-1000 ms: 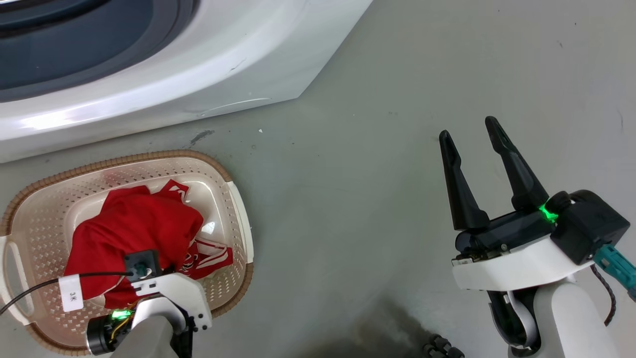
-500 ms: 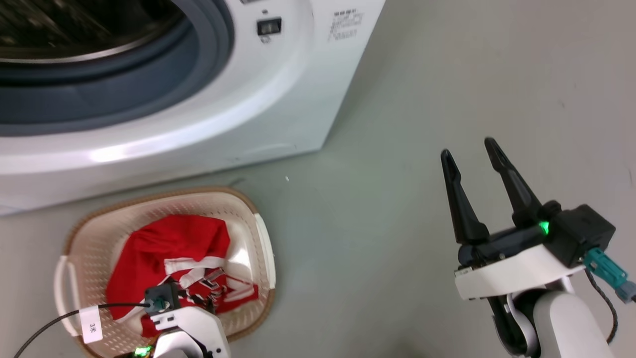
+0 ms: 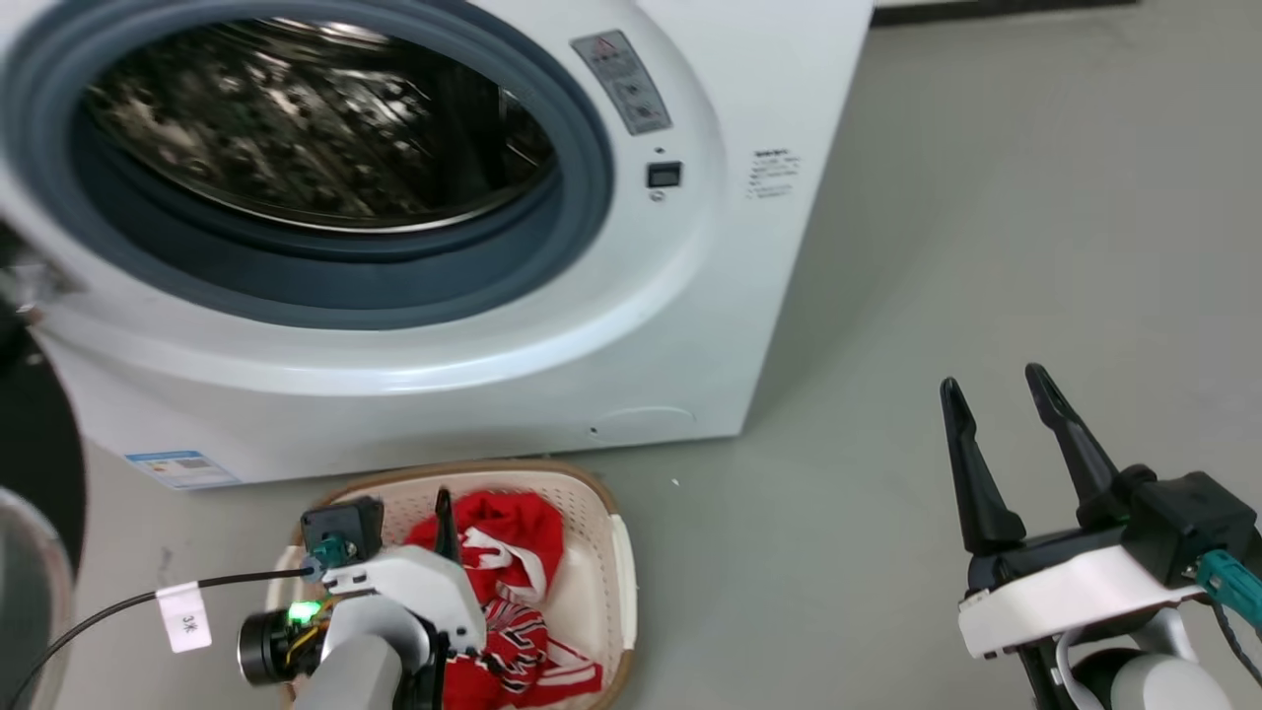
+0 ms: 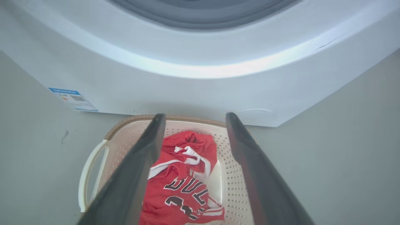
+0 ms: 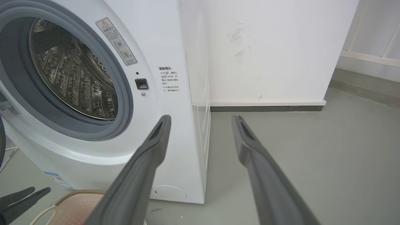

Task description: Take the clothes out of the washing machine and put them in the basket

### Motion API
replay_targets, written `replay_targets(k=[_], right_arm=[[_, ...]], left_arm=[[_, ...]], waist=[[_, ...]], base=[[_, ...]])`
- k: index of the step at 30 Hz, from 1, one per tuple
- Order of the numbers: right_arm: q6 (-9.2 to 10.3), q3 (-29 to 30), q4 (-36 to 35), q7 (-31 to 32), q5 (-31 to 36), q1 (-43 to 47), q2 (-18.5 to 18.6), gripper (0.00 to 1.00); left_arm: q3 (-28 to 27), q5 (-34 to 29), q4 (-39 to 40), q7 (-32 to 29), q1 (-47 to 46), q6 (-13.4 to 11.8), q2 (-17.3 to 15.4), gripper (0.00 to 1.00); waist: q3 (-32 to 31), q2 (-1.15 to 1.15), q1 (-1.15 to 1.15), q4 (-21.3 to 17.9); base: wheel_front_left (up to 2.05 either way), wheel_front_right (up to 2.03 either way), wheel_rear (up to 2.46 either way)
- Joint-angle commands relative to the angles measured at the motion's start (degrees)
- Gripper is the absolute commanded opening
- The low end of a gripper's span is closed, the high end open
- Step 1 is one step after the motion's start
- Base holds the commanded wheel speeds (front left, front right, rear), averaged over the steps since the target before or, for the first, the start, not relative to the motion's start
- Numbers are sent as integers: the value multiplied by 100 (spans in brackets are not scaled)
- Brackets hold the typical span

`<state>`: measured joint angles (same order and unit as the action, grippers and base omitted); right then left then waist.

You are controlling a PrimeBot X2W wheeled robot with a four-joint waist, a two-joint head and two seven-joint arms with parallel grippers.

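Currently, the washing machine (image 3: 631, 325) stands on the grey floor (image 3: 986, 197) with its front opening exposed. The grey-blue door seal (image 3: 582, 207) rings the perforated steel drum (image 3: 315, 128). The black-rimmed door (image 3: 35, 434) is swung open at the left edge of the head view. A blue label (image 3: 182, 468) is fixed to the lower left of the front panel.

The basket (image 3: 621, 572) rests on the floor just in front of the machine's base, near the front panel. The clothes (image 3: 513, 532) lie inside the basket as a crumpled red pile. In the left wrist view, the jersey (image 4: 184, 190) shows dark lettering with white outline and white-and-red striped trim. A plain red fold (image 4: 190, 140) lies on the side nearer the machine.

Left claw (image 4: 195, 116): positioned above the basket, fingers pointing toward the machine. The fingers are spread apart with nothing held between them, and the pile shows in the gap. A green indicator (image 3: 299, 611) is lit on the wrist, and a tagged black cable (image 3: 118, 606) runs off to the left.

Right claw (image 3: 992, 380): positioned over bare floor, well apart from the basket and to the right of the machine. Its fingers are likewise spread and carry nothing. The right wrist view looks past them to the machine's front right corner and a white wall (image 5: 265, 47) behind.
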<state>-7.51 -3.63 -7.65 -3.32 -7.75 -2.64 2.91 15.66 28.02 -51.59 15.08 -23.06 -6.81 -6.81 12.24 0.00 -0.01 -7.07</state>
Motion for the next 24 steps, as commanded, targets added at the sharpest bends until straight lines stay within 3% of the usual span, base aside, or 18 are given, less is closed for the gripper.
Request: replay_targets(k=[1, 13, 24], right_arm=[[4, 35, -35, 26, 48, 116, -3, 100], [4, 331, -160, 144, 204, 460, -4, 100], [4, 515, -228, 176, 436, 806, -4, 100]], left_arm=[[-100, -143, 328, 10, 169, -57, 12, 100], [-625, -1437, 3117, 11, 839, -226, 92, 100], [-563, -1997, 4242, -147, 1383, -258, -314, 100]], waist=[[-243, 0, 1, 235], [-683, 0, 1, 676], [-1093, 0, 1, 814]], base=[[0, 0, 0], [0, 0, 0], [0, 0, 0]])
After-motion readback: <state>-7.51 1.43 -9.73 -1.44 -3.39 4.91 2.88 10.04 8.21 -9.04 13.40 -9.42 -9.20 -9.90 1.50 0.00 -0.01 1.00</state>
